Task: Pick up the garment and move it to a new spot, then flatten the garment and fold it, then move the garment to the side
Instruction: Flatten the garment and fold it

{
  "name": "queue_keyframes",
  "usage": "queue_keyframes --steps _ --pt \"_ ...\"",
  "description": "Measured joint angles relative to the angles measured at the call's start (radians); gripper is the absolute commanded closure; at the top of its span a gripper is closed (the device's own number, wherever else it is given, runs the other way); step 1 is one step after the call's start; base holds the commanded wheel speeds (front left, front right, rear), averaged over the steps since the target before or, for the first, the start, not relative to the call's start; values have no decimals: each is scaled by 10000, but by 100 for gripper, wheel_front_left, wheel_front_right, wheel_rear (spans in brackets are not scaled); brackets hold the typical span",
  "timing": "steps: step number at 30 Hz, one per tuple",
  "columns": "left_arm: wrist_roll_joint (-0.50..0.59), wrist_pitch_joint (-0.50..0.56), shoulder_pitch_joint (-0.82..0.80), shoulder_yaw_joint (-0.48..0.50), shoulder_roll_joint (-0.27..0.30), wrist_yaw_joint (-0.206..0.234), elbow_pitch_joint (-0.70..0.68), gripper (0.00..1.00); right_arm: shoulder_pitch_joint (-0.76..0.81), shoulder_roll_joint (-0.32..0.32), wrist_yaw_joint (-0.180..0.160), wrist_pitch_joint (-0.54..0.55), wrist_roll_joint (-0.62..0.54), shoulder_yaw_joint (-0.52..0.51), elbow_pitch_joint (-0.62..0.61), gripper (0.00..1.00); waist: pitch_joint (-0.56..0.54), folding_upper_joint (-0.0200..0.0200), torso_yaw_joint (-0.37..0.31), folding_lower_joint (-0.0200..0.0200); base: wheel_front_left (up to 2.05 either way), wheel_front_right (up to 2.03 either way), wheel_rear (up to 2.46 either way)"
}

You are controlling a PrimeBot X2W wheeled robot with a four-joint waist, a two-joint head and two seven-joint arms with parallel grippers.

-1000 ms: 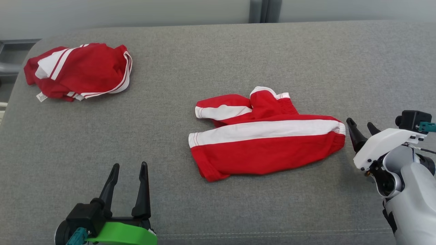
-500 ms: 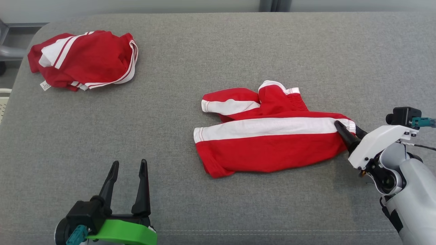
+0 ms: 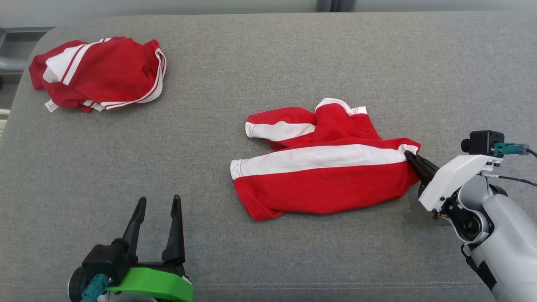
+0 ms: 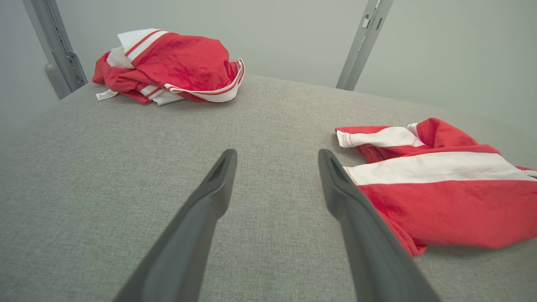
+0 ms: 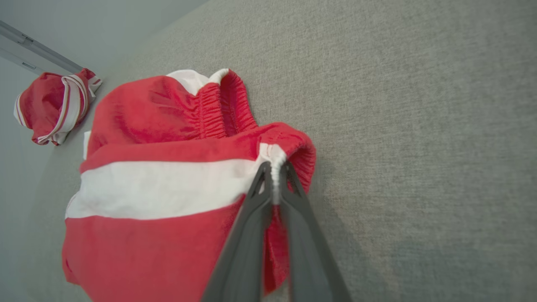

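Head view: right gripper (image 3: 408, 155) tips half-hidden by garment (image 3: 319, 184) hem, prob. clamped.

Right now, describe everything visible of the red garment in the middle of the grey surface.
The red garment looks like soft shorts with a broad white stripe down each leg and a gathered elastic waistband. It lies rumpled on the grey surface, leg openings toward the robot's left. The right gripper is shut on the waistband edge at the white stripe's end; nothing else touches it.
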Motion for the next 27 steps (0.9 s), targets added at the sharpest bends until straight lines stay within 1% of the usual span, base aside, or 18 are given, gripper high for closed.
queue_keyframes --steps 3,6,8,10,13,16,20,25,27 --pt "-253 -2 -24 -15 -105 -207 69 0 21 -184 0 -259 180 274 -190 100 -41 0 -30 0 0 0 0" --pt "-989 92 -90 -23 -454 -673 117 0 179 -362 0 -500 397 529 -372 100 -113 0 -75 0 0 0 0" --pt "-1313 435 -271 -188 -520 -1062 286 0 277 -474 0 -617 476 719 -445 100 -160 0 -132 0 0 0 0" --pt "-1858 890 -552 -293 -667 -1457 585 0 361 -522 0 -721 571 894 -533 100 -202 0 -202 0 0 0 0" --pt "-2395 1544 -1083 -431 -890 -1824 1149 0 381 -635 0 -909 600 1145 -543 100 -266 0 -304 0 0 0 0" --pt "-2909 2289 -1639 -466 -1060 -1969 1881 0 380 -660 0 -1039 652 1381 -456 100 -313 0 -413 0 0 0 0" --pt "-3350 3244 -2291 -575 -1108 -2061 2803 0 357 -658 0 -1170 738 1670 -328 100 -354 0 -531 0 0 0 0" --pt "-3494 3969 -3089 -694 -1174 -2136 3684 0 242 -663 0 -1344 849 1990 -173 100 -386 0 -599 0 0 0 0" --pt "-3570 4103 -3219 -694 -1244 -2146 3885 0 212 -667 0 -1386 886 2046 -132 100 -386 0 -601 0 0 0 0"
